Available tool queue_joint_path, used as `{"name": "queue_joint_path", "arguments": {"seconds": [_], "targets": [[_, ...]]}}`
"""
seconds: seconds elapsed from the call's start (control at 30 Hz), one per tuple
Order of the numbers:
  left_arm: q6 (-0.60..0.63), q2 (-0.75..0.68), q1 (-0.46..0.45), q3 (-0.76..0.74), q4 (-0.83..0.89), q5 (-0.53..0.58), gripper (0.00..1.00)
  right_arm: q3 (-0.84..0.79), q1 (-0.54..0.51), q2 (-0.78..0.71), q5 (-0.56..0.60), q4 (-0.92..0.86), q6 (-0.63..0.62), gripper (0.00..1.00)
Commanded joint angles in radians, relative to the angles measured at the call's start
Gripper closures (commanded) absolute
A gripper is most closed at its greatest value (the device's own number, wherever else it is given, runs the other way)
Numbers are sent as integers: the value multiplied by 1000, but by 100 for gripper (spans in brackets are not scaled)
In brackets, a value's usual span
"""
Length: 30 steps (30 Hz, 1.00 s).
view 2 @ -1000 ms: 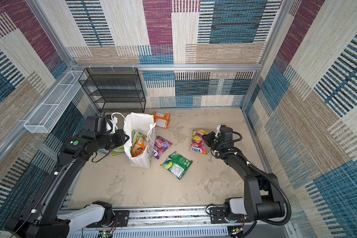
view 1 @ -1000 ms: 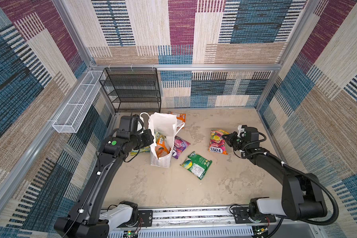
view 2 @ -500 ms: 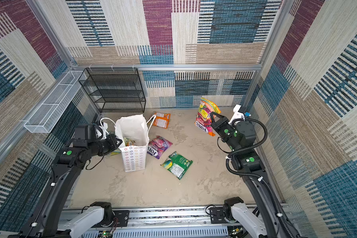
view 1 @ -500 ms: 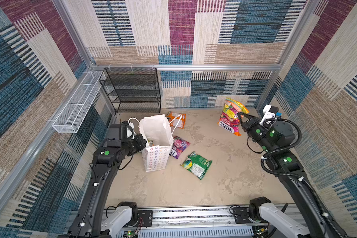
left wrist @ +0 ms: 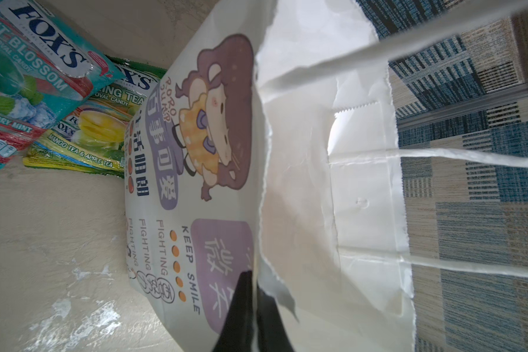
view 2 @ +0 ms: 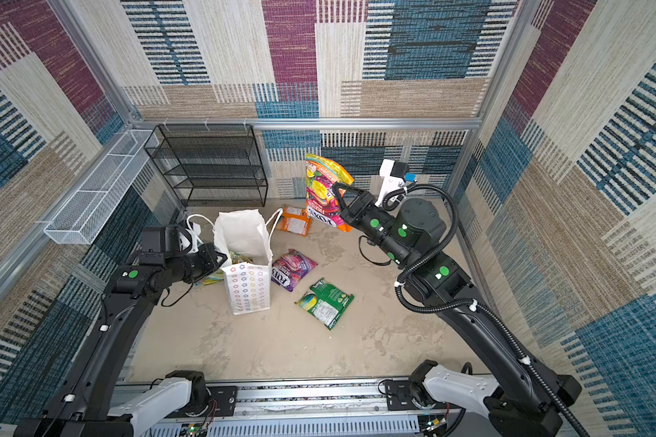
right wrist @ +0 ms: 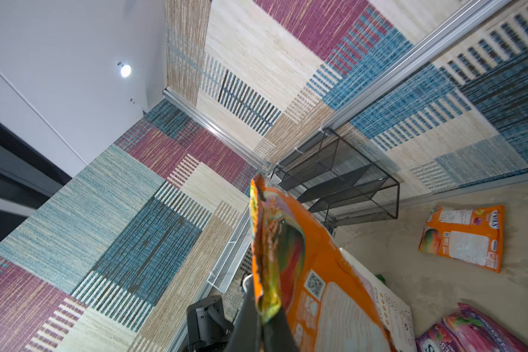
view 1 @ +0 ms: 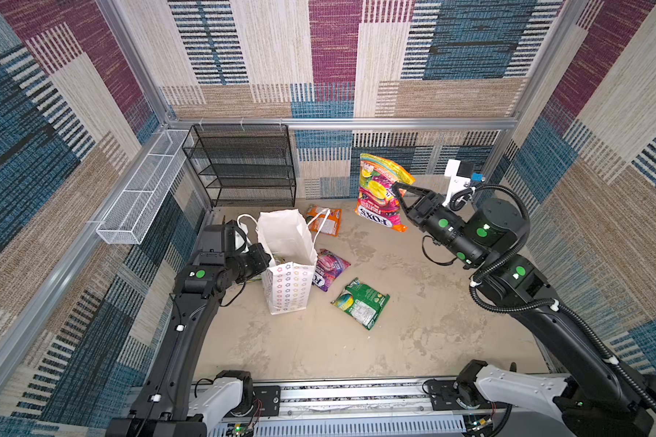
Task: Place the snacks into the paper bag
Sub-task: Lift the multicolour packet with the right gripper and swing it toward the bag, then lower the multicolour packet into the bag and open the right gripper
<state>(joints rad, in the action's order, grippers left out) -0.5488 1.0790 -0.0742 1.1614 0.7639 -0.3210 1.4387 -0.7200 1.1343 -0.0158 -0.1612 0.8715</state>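
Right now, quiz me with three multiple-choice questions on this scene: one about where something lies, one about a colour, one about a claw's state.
1. Where is the green packet?
A. inside the bag
B. on the table, right of the bag
C. held in the air

2. What colour is the packet nearest the bag's right side?
A. yellow
B. purple
C. white

3. The right claw is:
A. open over the table
B. shut on the bag's handle
C. shut on a lifted packet

Answers:
1 B, it lies flat on the table in both top views.
2 B, the purple packet pokes out beside the bag.
3 C, it pinches that packet up in the air.
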Motion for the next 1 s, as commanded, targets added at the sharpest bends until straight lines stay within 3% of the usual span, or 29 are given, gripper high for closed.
{"name": "queue_joint_path", "arguments": {"seconds": [0.0,0.23,0.67,0.97], "targets": [[-8,0,3,-2,-54,-19,100,85,-70,72,62,14,-52,100],[-10,9,5,-8,-61,-29,100,221,-176,242,101,13,-71,100],[-11,12,4,-12,-67,-32,100,419,-246,530,121,-91,-38,100],[-11,11,5,-11,-67,-35,100,442,-259,629,111,-120,-30,100]]}}
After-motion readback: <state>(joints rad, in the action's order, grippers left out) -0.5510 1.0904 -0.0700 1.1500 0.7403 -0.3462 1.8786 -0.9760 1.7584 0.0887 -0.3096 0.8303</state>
